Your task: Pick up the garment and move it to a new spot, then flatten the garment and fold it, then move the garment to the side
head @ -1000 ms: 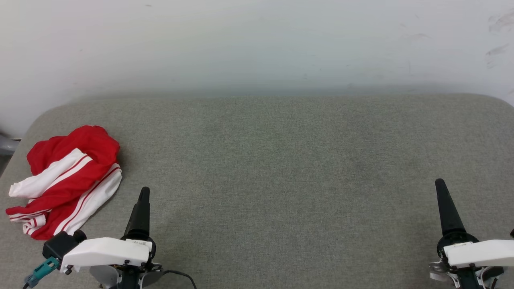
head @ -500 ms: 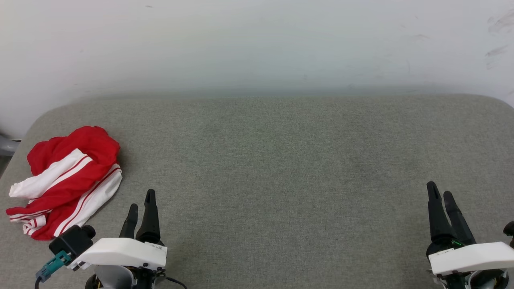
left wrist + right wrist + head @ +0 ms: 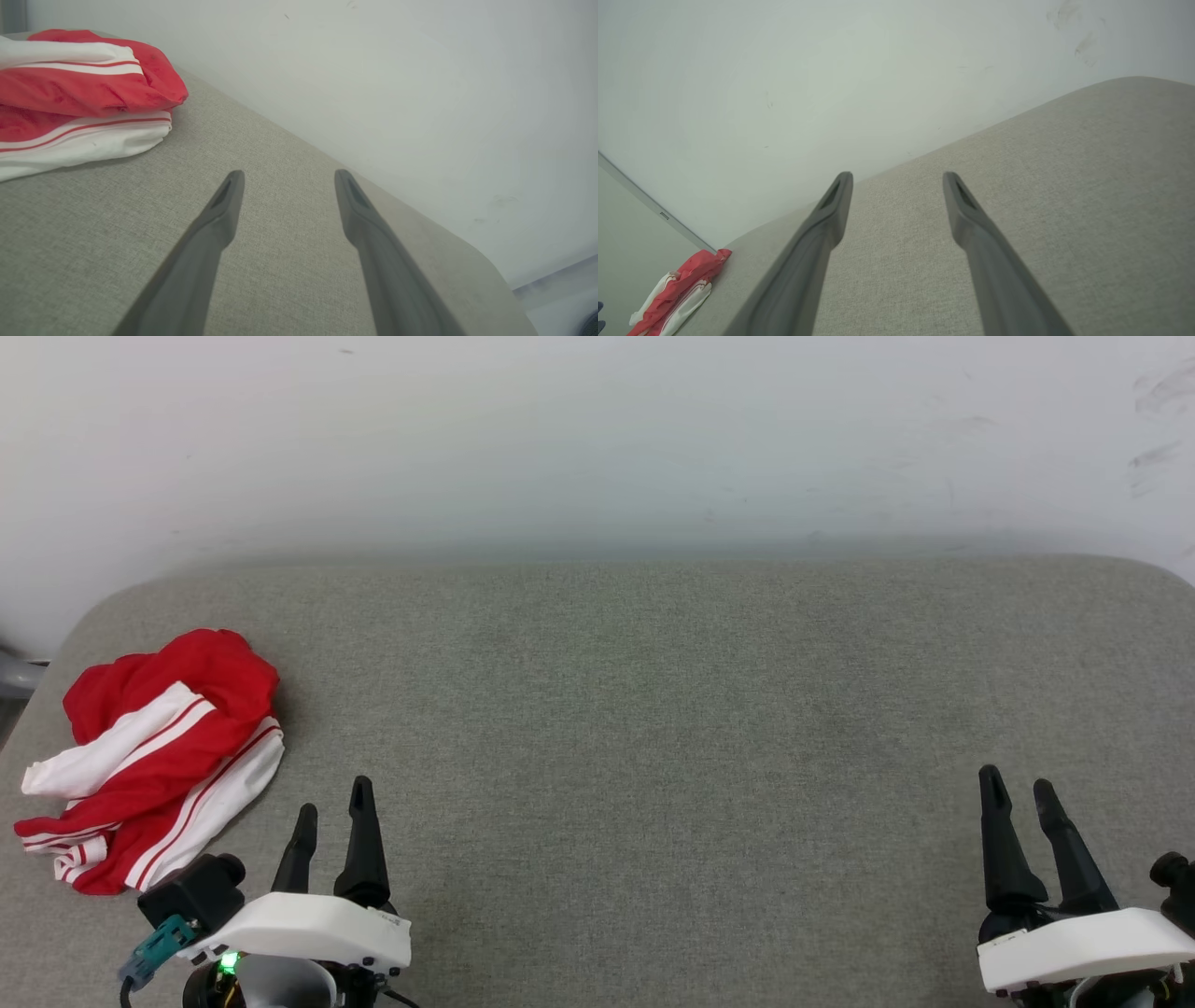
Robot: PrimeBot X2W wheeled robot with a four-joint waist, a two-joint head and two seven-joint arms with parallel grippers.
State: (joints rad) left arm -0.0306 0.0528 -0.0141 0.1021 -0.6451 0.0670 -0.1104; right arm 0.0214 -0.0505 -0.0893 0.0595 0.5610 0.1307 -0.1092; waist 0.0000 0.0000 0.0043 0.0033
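Both pincers had rolled at the wrist over the last second: each showed two parted fingers where a single edge-on finger had shown before. Shirt (image 3: 159, 756) had not shifted. It lay crumpled, red with white striped parts, near the left pincer (image 3: 333, 798), ahead and to its left, not touching, and far to the left of the right pincer (image 3: 1016, 780). Both pincers were spread wide and empty over the grey cushion (image 3: 653, 709). Judgement: pick-up not begun; left pincer looked best placed to reach and pinch a fold.
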